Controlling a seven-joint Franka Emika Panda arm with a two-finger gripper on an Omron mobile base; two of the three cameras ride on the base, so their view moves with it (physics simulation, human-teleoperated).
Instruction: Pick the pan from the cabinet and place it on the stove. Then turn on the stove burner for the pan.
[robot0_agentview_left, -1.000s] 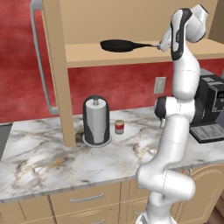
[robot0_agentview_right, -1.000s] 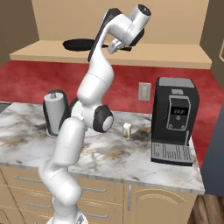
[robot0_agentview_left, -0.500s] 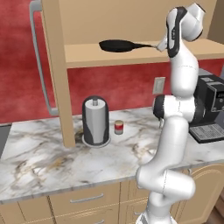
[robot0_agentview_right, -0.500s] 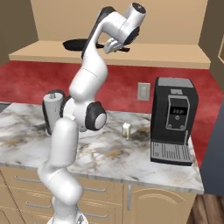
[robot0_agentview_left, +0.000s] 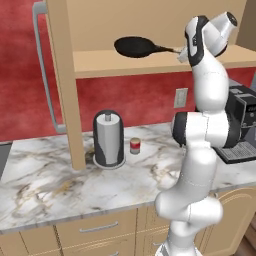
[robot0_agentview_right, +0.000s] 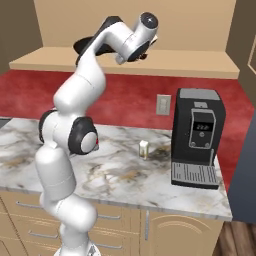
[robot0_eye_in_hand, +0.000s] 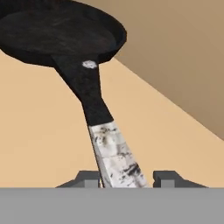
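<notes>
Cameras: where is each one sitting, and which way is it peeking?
Left base view: behind the arm's left, looking forward at the cabinet, pan and paper towel roll; the white arm rises at right.
Right base view: behind the arm's right, facing the coffee machine; the arm rises at left.
Hand view: on the hand, looking along the pincer up the pan's handle; two dark fingertips show.
Shared: both base views show the marble counter and cabinet shelf.

Reaching high, arm (robot0_agentview_left: 207, 125) stretched nearly upright from the base, wrist bent forward at the top. Gripper (robot0_eye_in_hand: 124, 180) held level, fingertips (robot0_eye_in_hand: 89, 179) set a little apart on either side, not fully closed together.
</notes>
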